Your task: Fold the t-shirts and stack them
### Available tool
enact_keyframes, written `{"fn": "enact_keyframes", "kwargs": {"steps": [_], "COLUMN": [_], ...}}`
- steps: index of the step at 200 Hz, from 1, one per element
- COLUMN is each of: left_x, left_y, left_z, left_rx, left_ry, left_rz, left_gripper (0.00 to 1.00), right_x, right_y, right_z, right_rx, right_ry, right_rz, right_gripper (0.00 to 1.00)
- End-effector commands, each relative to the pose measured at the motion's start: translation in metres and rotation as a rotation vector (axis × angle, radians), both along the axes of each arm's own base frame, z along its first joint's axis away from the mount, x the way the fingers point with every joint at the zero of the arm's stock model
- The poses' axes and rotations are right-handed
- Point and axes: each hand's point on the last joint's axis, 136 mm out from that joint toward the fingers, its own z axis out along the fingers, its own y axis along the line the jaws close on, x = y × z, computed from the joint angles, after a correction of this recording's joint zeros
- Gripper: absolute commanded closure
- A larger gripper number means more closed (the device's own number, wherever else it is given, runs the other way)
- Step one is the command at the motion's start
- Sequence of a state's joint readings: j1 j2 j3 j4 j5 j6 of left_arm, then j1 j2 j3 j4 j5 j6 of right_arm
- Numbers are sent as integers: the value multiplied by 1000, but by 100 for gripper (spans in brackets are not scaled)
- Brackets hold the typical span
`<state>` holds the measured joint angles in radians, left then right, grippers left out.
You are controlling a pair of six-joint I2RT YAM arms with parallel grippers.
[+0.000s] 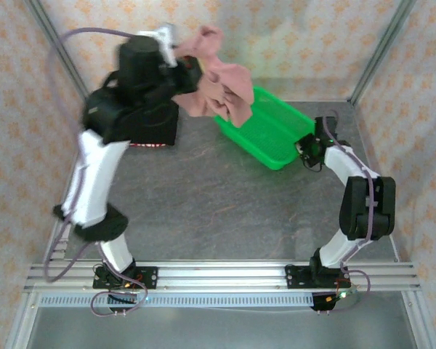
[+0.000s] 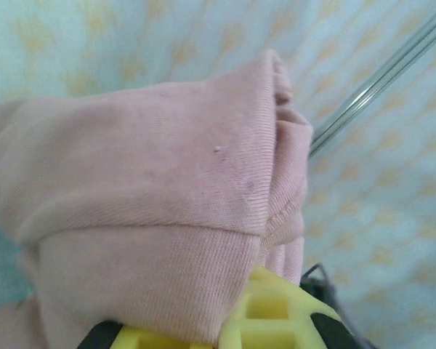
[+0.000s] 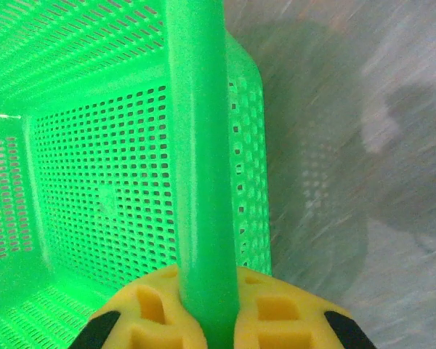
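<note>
A slotted metal rail point(image 1: 225, 276) runs along the 6 o'clock edge, carrying both arm bases. Beyond it lies a grey, stone-patterned table point(image 1: 225, 211), closed in by pale walls point(image 1: 291, 36) with an orange flower print and metal corner posts point(image 1: 381, 47).

At 3 o'clock the right gripper point(image 3: 207, 313) has its yellow fingers point(image 3: 152, 313) shut tight on the rim of the green mesh basket point(image 1: 272, 131), which sits at 1 o'clock.

At 11 o'clock the black t-shirt point(image 1: 166, 133) lies flat under the raised left arm. Above it, the left gripper point(image 2: 211, 323) is clamped on the pink t-shirt point(image 1: 218, 87), which hangs bunched in the air at 12 o'clock.
</note>
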<state>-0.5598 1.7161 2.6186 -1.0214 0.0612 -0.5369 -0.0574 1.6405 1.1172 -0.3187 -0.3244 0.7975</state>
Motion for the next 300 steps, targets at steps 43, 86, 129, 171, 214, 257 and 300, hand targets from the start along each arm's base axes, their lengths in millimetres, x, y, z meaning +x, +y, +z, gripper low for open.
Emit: {"fn": "enact_keyframes", "kwargs": {"steps": [43,86,129,171,214,257,300], "left_x": [2,9,11,40,-10,9,65], "left_y": [8,-33,-56,-35,-42,-82,-144], "left_z": [-55,-110,-189,-274,-200,-262,-311], "left_rx": [112,120,59,-17,46,-34,76], "left_ry": [106,250,460,689,614,782,832], "left_rz": [9,-142,-173,-94,-228,-283,-347], "left_gripper": [100,100,100,100,100,100,100], "right_x": [-24,-5,13,-32,-86,-120,-139], "right_y": [-105,-128,-109,-56,10,88,128], "right_z": [-16,-24,-3,30,87,99,49], "right_rx": [-92,-109,-72,-111,-107,71,129], "right_ry": [39,39,5,-11,-130,-219,-109], "right_rz": [-558,-646,-372,-44,260,493,594], "right_gripper": [100,100,42,24,18,18,21]}}
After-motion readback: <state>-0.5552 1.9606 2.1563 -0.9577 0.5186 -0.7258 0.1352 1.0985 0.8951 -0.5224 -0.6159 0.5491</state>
